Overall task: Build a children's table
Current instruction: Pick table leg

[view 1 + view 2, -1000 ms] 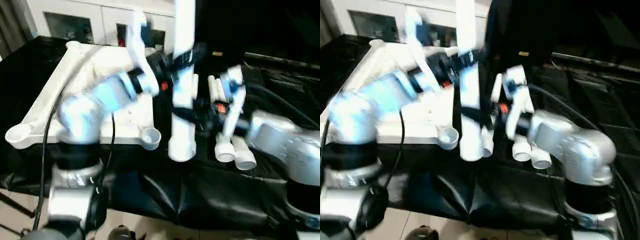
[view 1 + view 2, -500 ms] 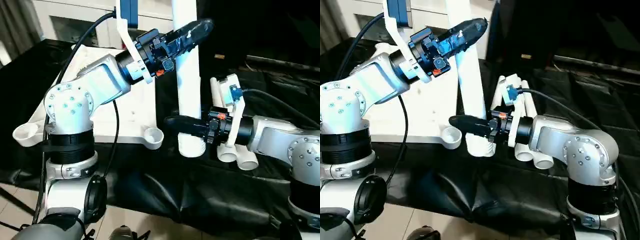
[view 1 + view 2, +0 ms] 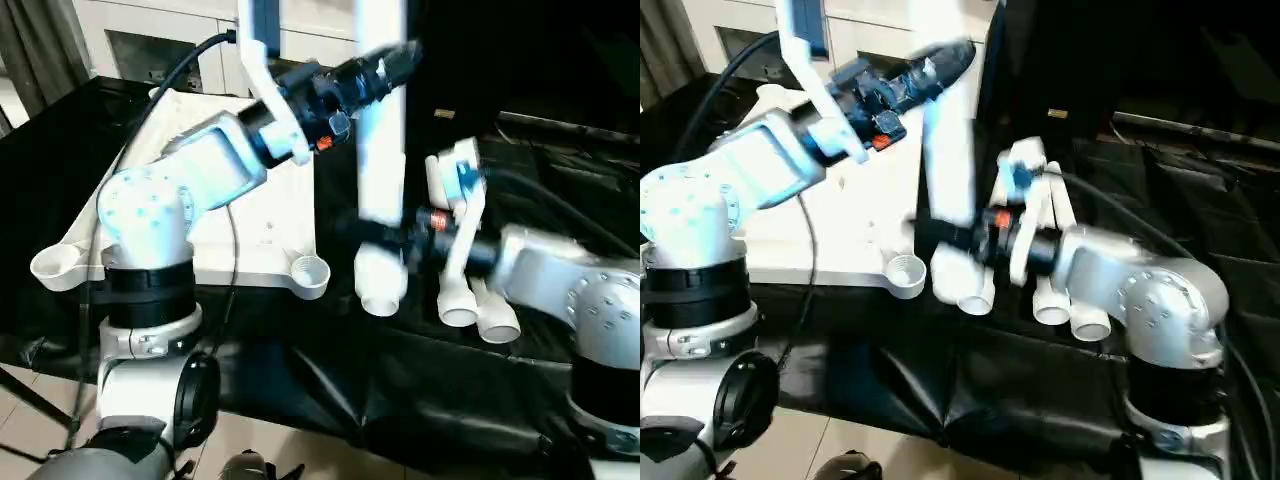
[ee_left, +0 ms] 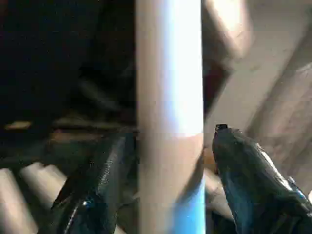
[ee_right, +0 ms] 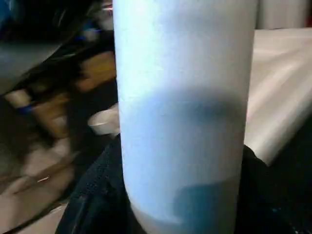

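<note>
Both arms on one upright table leg

Head view: leg (image 3: 380, 150) is held in the air right of the table top (image 3: 250, 225), over the black worktop (image 3: 420, 380). Left wrist view: left gripper (image 4: 165, 190) fingers (image 4: 92, 190) straddle it, released. Right wrist view: right gripper (image 5: 183, 195) fingers grasping the leg.

A white cabinet (image 3: 170, 45) stands behind the black-draped table (image 3: 420, 390).

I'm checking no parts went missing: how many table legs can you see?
4: one leg is upright between the left gripper and the right gripper; three legs lie on the black cloth. One of these is partly hidden.
</note>
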Controlling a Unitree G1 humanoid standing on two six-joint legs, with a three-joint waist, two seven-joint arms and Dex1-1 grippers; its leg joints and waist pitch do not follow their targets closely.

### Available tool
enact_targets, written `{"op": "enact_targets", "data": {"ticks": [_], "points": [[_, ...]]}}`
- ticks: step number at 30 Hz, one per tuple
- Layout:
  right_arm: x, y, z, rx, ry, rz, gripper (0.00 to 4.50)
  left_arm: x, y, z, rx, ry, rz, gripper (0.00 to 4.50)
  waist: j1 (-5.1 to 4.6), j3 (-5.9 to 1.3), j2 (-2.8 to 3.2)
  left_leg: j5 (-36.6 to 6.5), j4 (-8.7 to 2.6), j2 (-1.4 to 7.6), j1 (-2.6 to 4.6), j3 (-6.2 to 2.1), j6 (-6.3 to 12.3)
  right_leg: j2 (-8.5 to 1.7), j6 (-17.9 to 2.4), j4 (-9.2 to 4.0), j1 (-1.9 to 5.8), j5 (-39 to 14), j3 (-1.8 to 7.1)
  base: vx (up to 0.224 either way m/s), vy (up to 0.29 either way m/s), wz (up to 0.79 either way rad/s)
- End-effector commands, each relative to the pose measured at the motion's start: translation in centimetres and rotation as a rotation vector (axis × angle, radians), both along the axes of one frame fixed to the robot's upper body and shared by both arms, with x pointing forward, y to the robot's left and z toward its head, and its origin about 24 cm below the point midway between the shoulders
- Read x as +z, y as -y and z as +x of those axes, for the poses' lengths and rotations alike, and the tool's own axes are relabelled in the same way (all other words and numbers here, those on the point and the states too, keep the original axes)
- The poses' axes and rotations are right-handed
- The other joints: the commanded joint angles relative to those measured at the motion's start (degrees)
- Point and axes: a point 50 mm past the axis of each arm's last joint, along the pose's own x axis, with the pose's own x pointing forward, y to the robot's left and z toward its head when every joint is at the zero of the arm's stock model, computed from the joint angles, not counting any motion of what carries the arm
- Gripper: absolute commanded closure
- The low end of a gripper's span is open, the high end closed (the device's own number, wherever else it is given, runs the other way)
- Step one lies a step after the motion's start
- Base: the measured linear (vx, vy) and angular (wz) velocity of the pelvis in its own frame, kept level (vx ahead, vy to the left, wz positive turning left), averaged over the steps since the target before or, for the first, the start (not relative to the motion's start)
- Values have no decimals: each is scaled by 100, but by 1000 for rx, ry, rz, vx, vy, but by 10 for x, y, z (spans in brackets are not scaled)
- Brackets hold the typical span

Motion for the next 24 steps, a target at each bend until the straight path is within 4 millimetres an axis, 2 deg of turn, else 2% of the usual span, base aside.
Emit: {"op": "enact_targets", "data": {"ticks": [1, 3, 5, 6, 8, 10, 14, 17, 24], "points": [[6, -7, 2, -45, 56, -34, 253, -10, 9, -2, 87, -53, 48, 158, -21, -506, 50, -1230, -449, 556, 130, -304, -588, -702, -134, -479, 266, -1933, 403, 0, 0, 0], [4, -13, 1, -48, 63, -55, 254, -17, 13, -2, 130, -85, 32, 158, -13, -502, 43, -1201, -425, 533, 121, -286, -503, -702, -158, -505, 272, -1937, 407, 0, 0, 0], [3, -15, 1, -50, 64, -60, 255, -21, 15, -1, 155, -108, 32, 158, -13, -502, 49, -1206, -432, 523, 106, -288, -442, -676, 1, -521, 272, -2041, 402, 0, 0, 0], [3, -15, 1, -50, 64, -60, 255, -21, 15, -1, 155, -108, 32, 158, -15, -498, 45, -1253, -430, 513, 123, -288, -434, -665, 93, -545, 258, -2143, 395, 0, 0, 0], [2, -19, 1, -56, 65, -71, 255, -28, 18, 0, 188, -138, 37, 158, -23, -494, 47, -1276, -433, 514, 123, -293, -443, -656, 161, -554, 246, -2166, 389, 0, 0, 0], [1, -20, 1, -58, 65, -74, 255, -29, 19, 1, 194, -144, 39, 187, -24, -494, 49, -1318, -436, 514, 132, -297, -442, -657, 206, -559, 238, -2205, 384, 0, 0, 0], [-1, -20, 2, -69, 64, -91, 255, -25, 14, 7, 256, -141, -2, 207, -24, -489, 52, -1426, -441, 503, 126, -307, -453, -654, 328, -599, 235, -2420, 367, 0, 0, 0], [-3, -21, 1, -81, 68, -100, 255, -22, 7, 9, 312, -134, -13, 230, -34, -492, 51, -1448, -438, 502, 129, -312, -454, -662, 345, -597, 227, -2419, 368, 0, 0, 0], [1, -24, 0, -67, 127, -100, 257, -20, 6, 7, 309, -113, -34, 253, -34, -496, 41, -1366, -435, 508, 118, -304, -422, -654, 308, -576, 228, -2250, 374, 0, 0, 0]]}}
